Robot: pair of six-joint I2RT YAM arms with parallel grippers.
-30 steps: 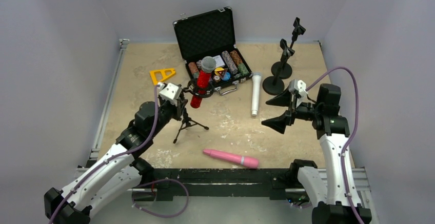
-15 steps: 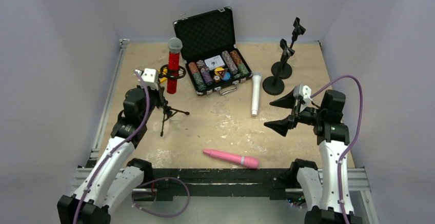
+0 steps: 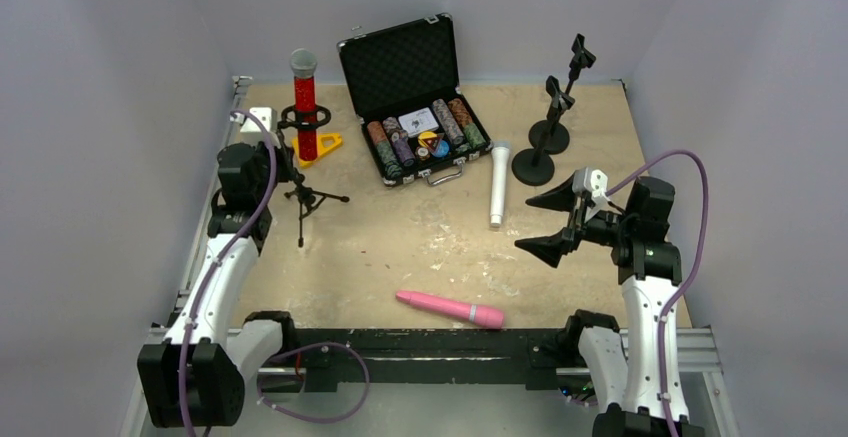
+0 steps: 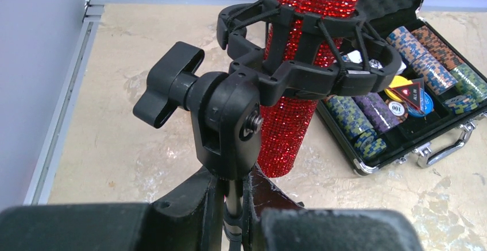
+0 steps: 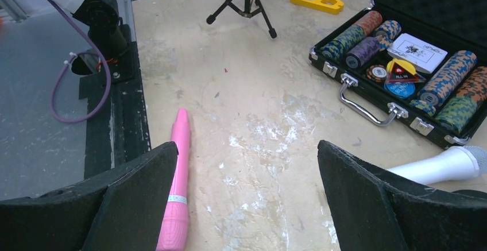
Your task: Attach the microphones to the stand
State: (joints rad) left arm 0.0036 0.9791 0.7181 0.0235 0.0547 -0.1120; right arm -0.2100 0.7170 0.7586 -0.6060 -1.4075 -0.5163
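- Left gripper point(image 3: 284, 164), upper left of the top view: jaws pinch the post of the tripod stand point(image 3: 304, 202) just below its swivel head.
- Red microphone point(image 3: 304, 115): upright, seated in the tripod stand's ring mount.
- Right gripper point(image 3: 548, 223), right of frame: jaws spread wide, holding nothing, above the counter point(image 3: 400, 247).
- White microphone point(image 3: 497, 185): lying flat just right of the chip case point(image 3: 400, 62).
- Pink microphone point(image 3: 450, 309): lying flat at lower centre.
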